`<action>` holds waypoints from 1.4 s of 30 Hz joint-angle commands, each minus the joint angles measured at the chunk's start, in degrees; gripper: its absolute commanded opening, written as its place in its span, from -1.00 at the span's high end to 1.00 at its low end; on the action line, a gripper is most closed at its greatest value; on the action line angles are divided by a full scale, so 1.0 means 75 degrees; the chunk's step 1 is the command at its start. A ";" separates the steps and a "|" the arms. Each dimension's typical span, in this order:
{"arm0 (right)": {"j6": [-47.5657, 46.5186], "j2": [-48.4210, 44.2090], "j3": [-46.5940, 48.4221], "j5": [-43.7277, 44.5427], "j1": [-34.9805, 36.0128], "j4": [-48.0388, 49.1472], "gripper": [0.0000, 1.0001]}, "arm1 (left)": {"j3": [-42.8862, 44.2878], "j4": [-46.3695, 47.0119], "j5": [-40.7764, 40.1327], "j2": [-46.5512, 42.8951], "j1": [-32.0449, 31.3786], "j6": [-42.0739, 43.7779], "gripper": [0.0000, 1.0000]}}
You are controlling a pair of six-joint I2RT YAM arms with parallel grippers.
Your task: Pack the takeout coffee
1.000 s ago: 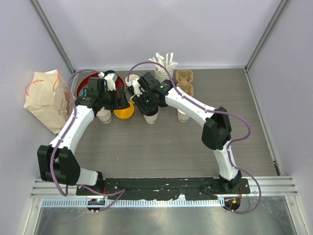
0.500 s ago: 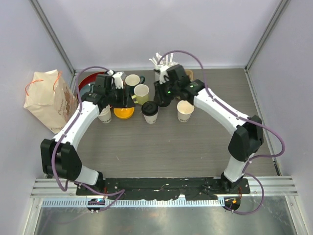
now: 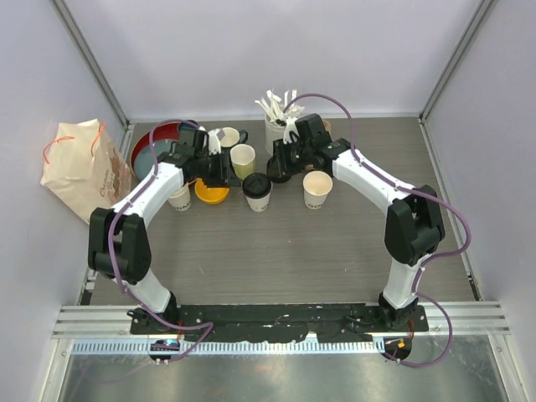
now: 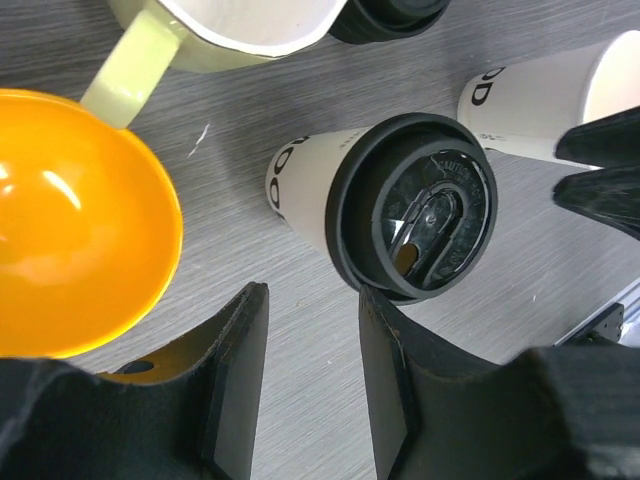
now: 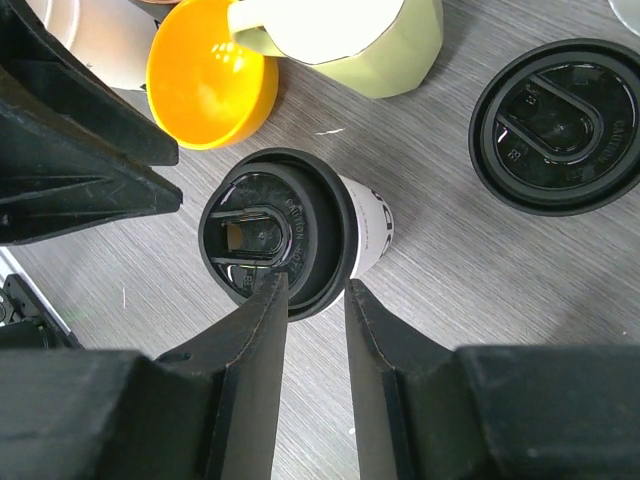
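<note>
Right pincer (image 5: 313, 288), withdrawn off the lidded cup (image 3: 257, 188) beside the orange bowl (image 3: 211, 193), stands parted, empty, left pincer (image 4: 312, 295) likewise; cup judged light, crushable: grip below lid.

— Does anything there carry writing?

— The black lid (image 5: 262, 235) of the lidded cup (image 5: 368, 232) bears raised letters along its inner ring. They seem to spell CAUTION.

— And the cup's wall?

— It shows dark rounded characters, something like "OD", and so does the lidless cup (image 4: 540, 80). Embossing on the loose lid (image 5: 560, 125) also spells CAUTION; print on the paper bag (image 3: 84, 172) is too small to read.
</note>
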 commanded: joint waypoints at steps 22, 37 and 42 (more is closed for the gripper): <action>0.0066 0.0641 -0.0182 -0.0421 -0.0012 0.0345 0.37 | 0.0320 0.0493 0.0584 0.0534 -0.0211 -0.0312 0.17; 0.0136 0.0805 -0.0908 -0.0386 -0.0024 0.0521 0.78 | 0.0226 0.0657 0.0807 0.0604 -0.0223 -0.0370 0.24; 0.0183 0.0875 -0.0979 -0.0456 -0.0036 0.0579 0.89 | 0.0144 0.0727 0.0736 0.0768 -0.0211 -0.0370 0.34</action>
